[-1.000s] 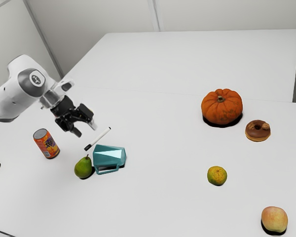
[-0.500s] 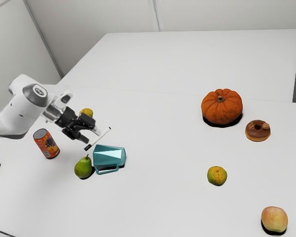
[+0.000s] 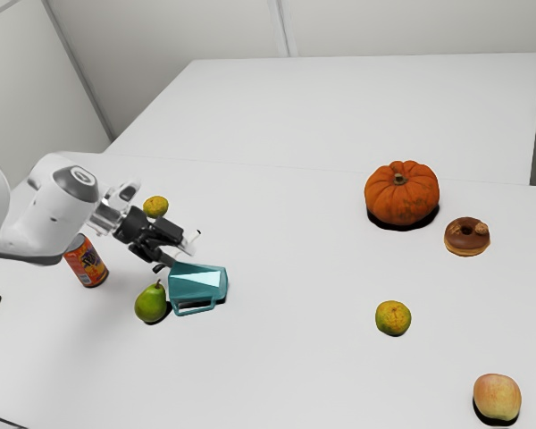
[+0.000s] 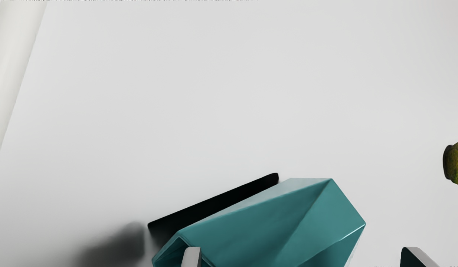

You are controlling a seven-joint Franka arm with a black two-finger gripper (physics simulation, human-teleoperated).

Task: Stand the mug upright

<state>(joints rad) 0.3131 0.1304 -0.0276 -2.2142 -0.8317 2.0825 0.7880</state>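
in the exterior view, the gripper (image 3: 181, 252) is lower and closer to the mug (image 3: 196, 284) than in the earlier frames, and its fingers now partly hide the marker (image 3: 158, 268) just beside the mug. the mug itself lies as before, and so does the pear (image 3: 150, 304) next to it. farther from the mug, toward the exterior view's left, the arm (image 3: 49, 214) now covers part of the can's (image 3: 91, 267) top. the yellow fruit (image 3: 155, 206), beyond the mug, is hidden a second ago and half covered after that; now it shows whole.

the mug is teal and faceted, lying on its side on the table (image 3: 286, 375). its handle points toward the camera in the exterior view, and its open end faces that view's left. the wrist view shows the hollow inside at that end, by one fingertip, and a dark shadow along one side of the mug. the jaws are apart, with part of the mug showing between the fingertips in the wrist view; they aren't clamped on it.
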